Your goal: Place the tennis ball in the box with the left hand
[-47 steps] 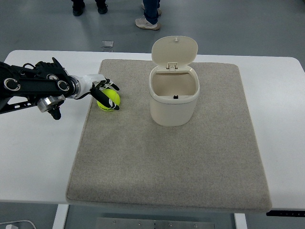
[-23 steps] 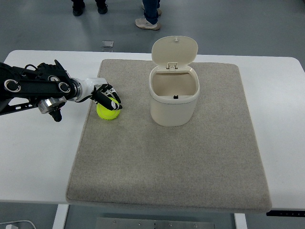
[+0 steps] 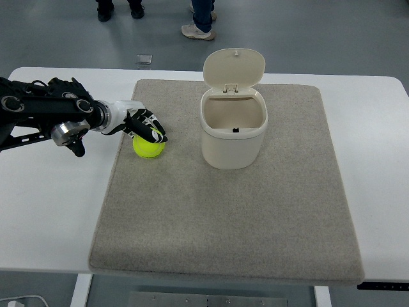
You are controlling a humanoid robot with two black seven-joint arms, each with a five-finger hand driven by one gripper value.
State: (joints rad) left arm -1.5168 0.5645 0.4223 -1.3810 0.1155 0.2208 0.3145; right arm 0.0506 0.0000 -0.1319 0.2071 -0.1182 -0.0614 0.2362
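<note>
A yellow-green tennis ball (image 3: 148, 148) lies on the beige mat (image 3: 223, 217), near its left edge. My left hand (image 3: 146, 126) reaches in from the left and sits on top of the ball, its black-and-white fingers curled over the ball's upper side. The ball still looks to rest on the mat. To the right stands the cream box (image 3: 234, 128), a small bin with its hinged lid (image 3: 234, 66) tipped up and back, its inside open from above. The right hand does not show.
The mat covers most of a white table (image 3: 45, 211). My dark left forearm (image 3: 45, 118) lies across the table's left part. People's shoes (image 3: 197, 30) show on the grey floor beyond the far edge.
My left hand has come over the ball and closed down on its top. The ball has shifted slightly right and toward the near side on the mat.
</note>
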